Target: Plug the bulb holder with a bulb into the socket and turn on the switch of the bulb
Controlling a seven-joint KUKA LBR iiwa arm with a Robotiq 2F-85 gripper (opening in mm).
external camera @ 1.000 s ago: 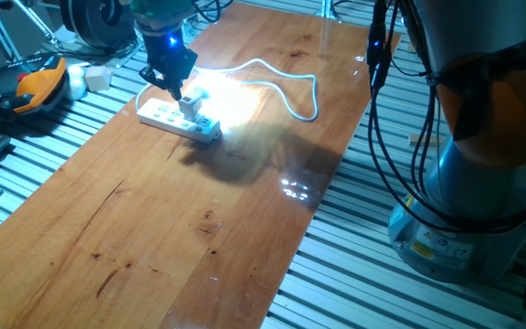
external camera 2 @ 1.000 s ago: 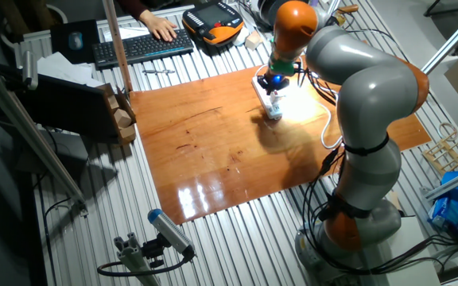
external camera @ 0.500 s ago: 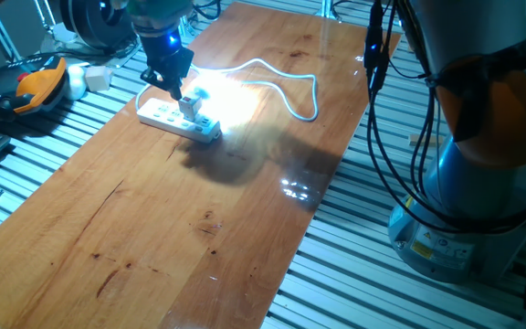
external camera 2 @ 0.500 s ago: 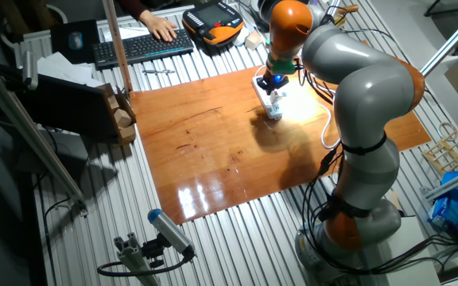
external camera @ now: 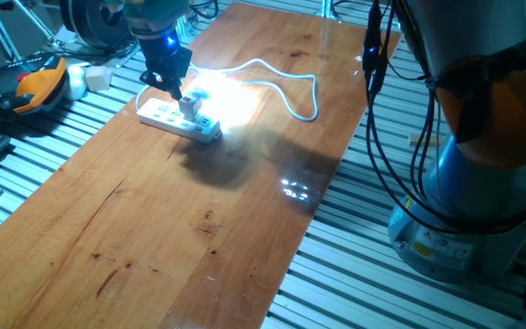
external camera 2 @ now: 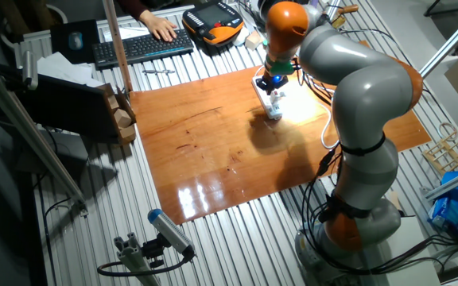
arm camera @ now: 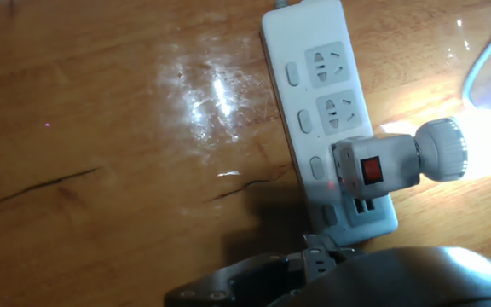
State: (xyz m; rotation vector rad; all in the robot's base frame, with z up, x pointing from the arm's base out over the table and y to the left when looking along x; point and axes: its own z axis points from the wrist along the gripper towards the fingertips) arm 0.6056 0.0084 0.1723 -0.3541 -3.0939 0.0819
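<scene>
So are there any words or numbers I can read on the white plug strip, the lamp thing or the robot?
None can be read.
Long white power strip: only outlet holes and blank buttons, no print.
Small white bulb holder with its red square switch: no visible lettering.
Sticker on the grey robot base: there is print, but too small and blurred.
Orange and black handset screen: too small to read.

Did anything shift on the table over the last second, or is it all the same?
The gripper stayed just above the bulb holder; it holds nothing. The holder stayed plugged into the socket, and the bulb stayed lit.
</scene>
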